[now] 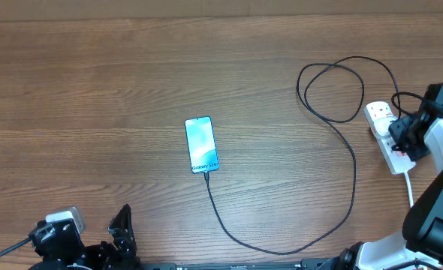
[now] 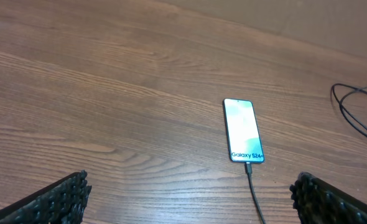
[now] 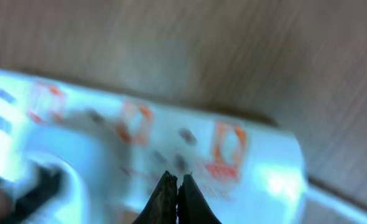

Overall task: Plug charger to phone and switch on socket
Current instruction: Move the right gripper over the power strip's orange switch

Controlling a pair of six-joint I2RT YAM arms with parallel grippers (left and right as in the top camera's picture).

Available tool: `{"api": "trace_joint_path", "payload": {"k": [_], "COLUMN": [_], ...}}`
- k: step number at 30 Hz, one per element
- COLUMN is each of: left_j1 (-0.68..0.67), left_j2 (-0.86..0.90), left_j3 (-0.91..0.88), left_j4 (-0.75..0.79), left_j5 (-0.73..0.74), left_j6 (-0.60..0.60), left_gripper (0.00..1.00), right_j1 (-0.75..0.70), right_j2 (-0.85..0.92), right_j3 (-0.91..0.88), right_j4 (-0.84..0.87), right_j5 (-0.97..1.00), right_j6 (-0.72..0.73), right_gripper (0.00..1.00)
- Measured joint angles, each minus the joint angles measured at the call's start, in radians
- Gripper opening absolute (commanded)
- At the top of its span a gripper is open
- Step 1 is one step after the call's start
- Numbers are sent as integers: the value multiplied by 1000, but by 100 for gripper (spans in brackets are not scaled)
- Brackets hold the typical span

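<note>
Though blurred, socket (image 3: 267,165) white, switches (image 3: 227,144) seemingly red.

phone (image 1: 200,145) centre, charger (image 1: 354,171) plugged into its near end, looping right to socket (image 1: 379,114)

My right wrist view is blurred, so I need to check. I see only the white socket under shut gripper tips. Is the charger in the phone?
Observer: Yes. Overhead, the charger tip sits in the phone, at the end nearest the robot.
Operator: Where does it run from there?
Observer: It curves right, loops, and reaches the socket beside the right gripper.
Operator: And the left gripper?
Observer: The left gripper is open, holds nothing, and is well apart from the phone.
</note>
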State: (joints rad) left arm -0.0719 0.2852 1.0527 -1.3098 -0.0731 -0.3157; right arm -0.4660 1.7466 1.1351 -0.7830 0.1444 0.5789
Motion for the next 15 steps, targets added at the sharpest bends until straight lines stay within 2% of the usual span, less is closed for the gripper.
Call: {"api": "trace_joint_path", "payload": {"k": [3, 9, 12, 15], "left_j1": [0, 0, 0, 0], "left_j2": [0, 0, 0, 0], "left_j3": [0, 0, 0, 0], "left_j4": [0, 0, 0, 0], "left_j5": [0, 0, -1, -3], "left_j6": [0, 0, 0, 0], "left_gripper": [100, 99, 99, 99], "right_j1": [-13, -78, -117, -140], "right_j2": [15, 42, 43, 56], "right_j3": [83, 428, 514, 524], "right_j4": [-143, -423, -457, -467], "right_j5": [-14, -50, -65, -85], "right_j6": [-6, -68, -86, -111], "right_gripper": [4, 4, 4, 4]}}
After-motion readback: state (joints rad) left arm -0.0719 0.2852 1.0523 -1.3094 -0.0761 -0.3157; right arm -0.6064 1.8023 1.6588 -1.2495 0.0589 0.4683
